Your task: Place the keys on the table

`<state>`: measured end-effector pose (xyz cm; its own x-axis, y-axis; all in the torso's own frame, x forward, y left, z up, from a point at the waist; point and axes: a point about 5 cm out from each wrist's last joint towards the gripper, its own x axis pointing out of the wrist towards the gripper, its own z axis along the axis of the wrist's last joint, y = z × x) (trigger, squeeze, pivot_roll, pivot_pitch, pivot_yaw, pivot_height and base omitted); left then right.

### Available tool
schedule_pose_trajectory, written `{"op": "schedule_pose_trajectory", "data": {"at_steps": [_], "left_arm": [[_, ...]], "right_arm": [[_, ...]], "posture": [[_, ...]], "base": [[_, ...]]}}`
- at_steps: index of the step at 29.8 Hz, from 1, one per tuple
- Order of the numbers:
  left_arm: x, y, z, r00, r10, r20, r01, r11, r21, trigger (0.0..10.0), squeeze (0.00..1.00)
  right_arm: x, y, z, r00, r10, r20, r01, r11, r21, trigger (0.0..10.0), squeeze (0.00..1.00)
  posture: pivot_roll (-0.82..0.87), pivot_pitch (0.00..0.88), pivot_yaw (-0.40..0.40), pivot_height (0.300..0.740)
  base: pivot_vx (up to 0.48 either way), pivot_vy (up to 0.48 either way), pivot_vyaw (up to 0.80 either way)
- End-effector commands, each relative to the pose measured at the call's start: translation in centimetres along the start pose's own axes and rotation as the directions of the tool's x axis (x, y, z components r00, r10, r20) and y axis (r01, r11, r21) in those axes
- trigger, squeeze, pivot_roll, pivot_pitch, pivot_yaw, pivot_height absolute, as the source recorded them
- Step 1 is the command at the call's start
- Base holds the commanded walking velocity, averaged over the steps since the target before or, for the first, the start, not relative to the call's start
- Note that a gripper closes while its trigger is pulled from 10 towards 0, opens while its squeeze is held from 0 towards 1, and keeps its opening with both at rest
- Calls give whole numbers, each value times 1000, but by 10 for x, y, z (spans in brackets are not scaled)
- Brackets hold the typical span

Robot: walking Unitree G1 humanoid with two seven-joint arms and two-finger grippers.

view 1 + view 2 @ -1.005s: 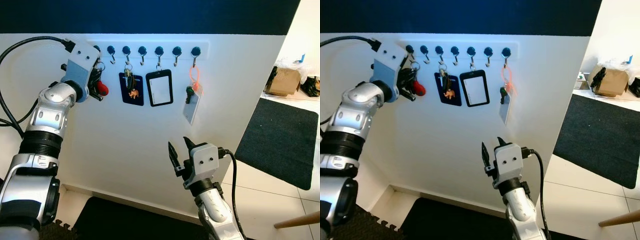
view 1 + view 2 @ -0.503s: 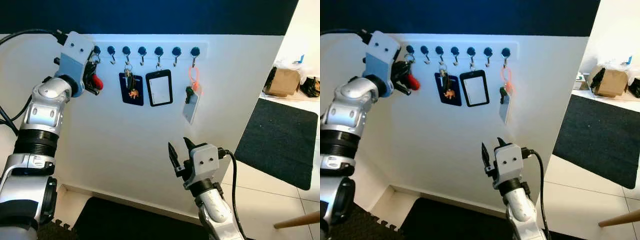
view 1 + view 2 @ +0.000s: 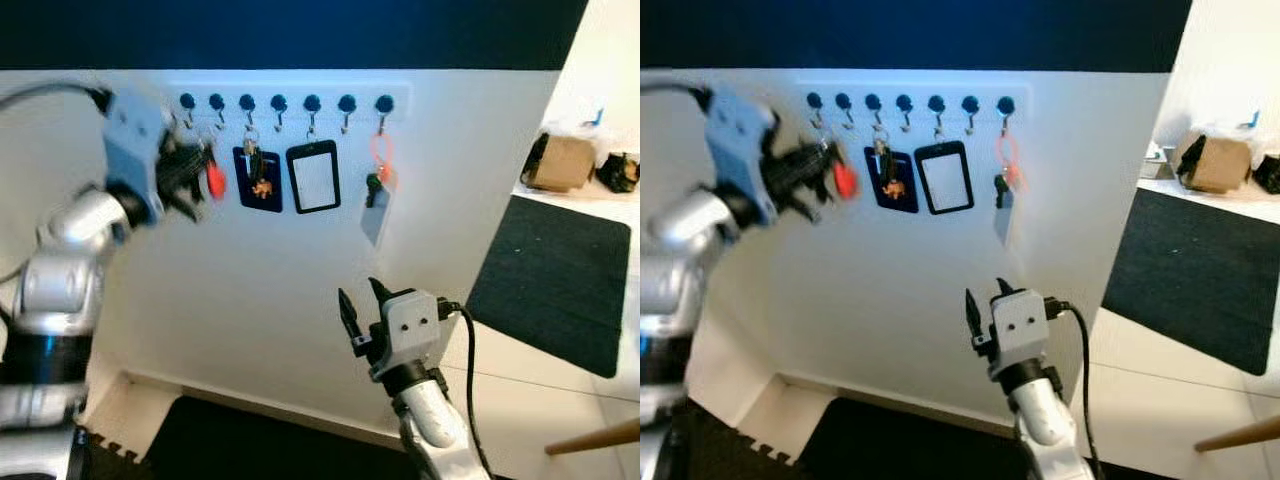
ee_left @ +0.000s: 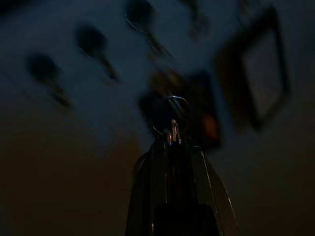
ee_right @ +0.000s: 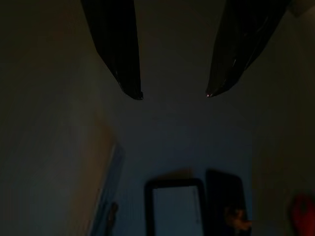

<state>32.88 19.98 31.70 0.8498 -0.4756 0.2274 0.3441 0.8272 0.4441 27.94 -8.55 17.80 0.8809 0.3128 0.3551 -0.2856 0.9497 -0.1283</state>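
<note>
Your left hand (image 3: 190,178) grips the keys (image 3: 208,175), red tag just beyond its fingertips, apparently clear of the hooks (image 3: 280,105), though blurred. Your right hand (image 3: 361,310) hangs spread wide.

The white wall (image 3: 250,270) below the hooks (image 3: 279,102) is bare, but hanging badges (image 3: 315,178) crowd the space beside the keys (image 3: 205,172).

Red-tagged keys (image 3: 212,178); white wall (image 3: 250,290); black mat (image 3: 560,280).
</note>
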Motion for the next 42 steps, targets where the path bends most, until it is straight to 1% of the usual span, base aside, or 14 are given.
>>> {"op": "schedule_pose_trajectory", "data": {"at_steps": [1, 3, 4, 5, 8, 9, 11, 12, 13, 19, 22, 23, 31, 42], "left_arm": [[-3, -15, 2, 999, 23, 33, -23, 1000, -8, 10000, 0], [-4, -21, -2, 999, 41, 29, -40, 999, -30, 10000, 0], [-5, -32, -5, 998, 56, 26, -55, 997, -49, 10000, 0], [-5, -32, -5, 998, 56, 26, -55, 997, -49, 10000, 0], [-8, -52, -12, 999, 32, 13, -32, 998, -52, 10000, 0], [-8, -52, -12, 999, 32, 13, -32, 998, -52, 10000, 0], [-9, -66, -17, 1000, 7, 1, -7, 997, -72, 10000, 0], [-9, -66, -17, 1000, 7, 1, -7, 997, -72, 10000, 0], [-10, -76, -17, 1000, -9, -3, 9, 996, -86, 10000, 0], [-12, -88, -18, 998, -56, -4, 55, 992, -115, 10000, 0], [-14, -97, -18, 994, -109, 0, 108, 986, -128, 10000, 0], [-16, -104, -17, 988, -155, 5, 154, 980, -129, 10000, 0], [-19, -115, -9, 970, -242, 33, 244, 963, -118, 10000, 0], [-20, -121, 1, 957, -281, 69, 287, 951, -116, 10000, 0]], "right_arm": [[2, 2, 6, 999, 33, 13, -33, 999, 17, 10000, 0], [4, 2, 8, 999, 49, 17, -49, 998, 25, 10000, 0], [6, 4, 10, 997, 72, 20, -73, 996, 55, 10000, 0], [6, 4, 10, 997, 72, 20, -73, 996, 55, 10000, 0], [8, 12, 15, 990, 139, 32, -142, 983, 117, 10000, 0], [8, 12, 15, 990, 139, 32, -142, 983, 117, 10000, 0], [9, 17, 20, 983, 176, 47, -182, 968, 172, 10000, 0], [9, 17, 20, 983, 176, 47, -182, 968, 172, 10000, 0], [11, 19, 26, 978, 197, 65, -206, 956, 209, 10000, 0], [14, 22, 38, 967, 231, 104, -251, 935, 251, 10000, 0], [16, 21, 42, 967, 227, 114, -250, 930, 271, 10000, 0], [17, 20, 44, 968, 222, 118, -247, 927, 281, 10000, 0], [20, 22, 46, 968, 225, 114, -250, 909, 333, 10000, 0], [23, 25, 44, 969, 228, 99, -248, 883, 399, 10000, 0]], "posture": [[34, 189, 78, 740], [34, 188, 76, 740], [36, 186, 72, 740], [36, 186, 72, 740], [36, 179, 63, 740], [36, 179, 63, 740], [31, 176, 60, 740], [31, 176, 60, 740], [25, 174, 60, 740], [22, 174, 61, 740], [22, 176, 62, 740], [21, 175, 61, 740], [23, 176, 61, 740], [27, 174, 58, 740]], "base": [[0, 0, 0], [0, 0, 0], [0, 0, 0], [0, 0, 0], [0, 0, 0], [0, 0, 0], [0, 0, 0], [0, 0, 0], [0, 0, 0], [0, 0, 0], [0, 0, 0], [0, 0, 0], [0, 0, 0], [0, 0, 0]]}}
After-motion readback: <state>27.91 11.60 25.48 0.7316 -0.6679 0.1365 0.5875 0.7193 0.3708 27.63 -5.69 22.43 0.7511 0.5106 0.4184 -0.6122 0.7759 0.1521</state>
